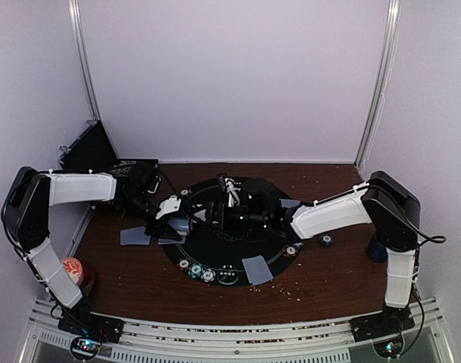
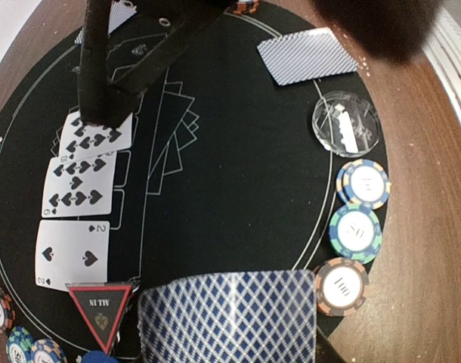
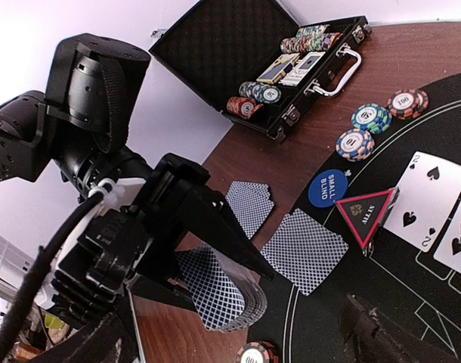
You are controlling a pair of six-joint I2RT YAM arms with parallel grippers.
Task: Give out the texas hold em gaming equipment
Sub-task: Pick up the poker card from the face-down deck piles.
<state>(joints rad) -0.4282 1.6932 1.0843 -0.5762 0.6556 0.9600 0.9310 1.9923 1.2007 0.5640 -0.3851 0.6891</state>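
Deck of grey-blue-backed playing cards (image 3: pixel 219 299): held in a fanned stack by the left tool (image 1: pixel 170 218), which is closed down onto it. It hangs at the left edge of the round black mat (image 2: pixel 230 189).

Three face-up spades (image 2: pixel 79 181) lie in a column on the mat, the two of spades (image 2: pixel 73 253) nearest the red triangle marker (image 2: pixel 100 302). Face-down cards (image 3: pixel 304 249) lie just beside the marker, more on the mat's far side (image 2: pixel 306 57).

Striped poker chips (image 2: pixel 355 231) sit in a row on the mat's rim. The blue button (image 3: pixel 327 189) rests at the mat's edge, near the marker.

Right tool (image 1: pixel 215 215): spread wide, holding nothing. One of its fingers (image 2: pixel 102 83) stands over the far face-up spade; contact cannot be told.

Outward: an open black case (image 3: pixel 215 38) with more chips rests on the worktop (image 1: pixel 329 280) behind the left arm. A red-topped can (image 1: pixel 73 270) sits by the left base, a dark blue mug (image 1: pixel 376 248) by the right arm.

Judgement: dealing is under way, with board cards partly laid and some hands placed. The next move calls for the right tool to reach the deck and pinch only the top card. It must be slid off without dragging the ones beneath, while the left tool keeps the stack steady.
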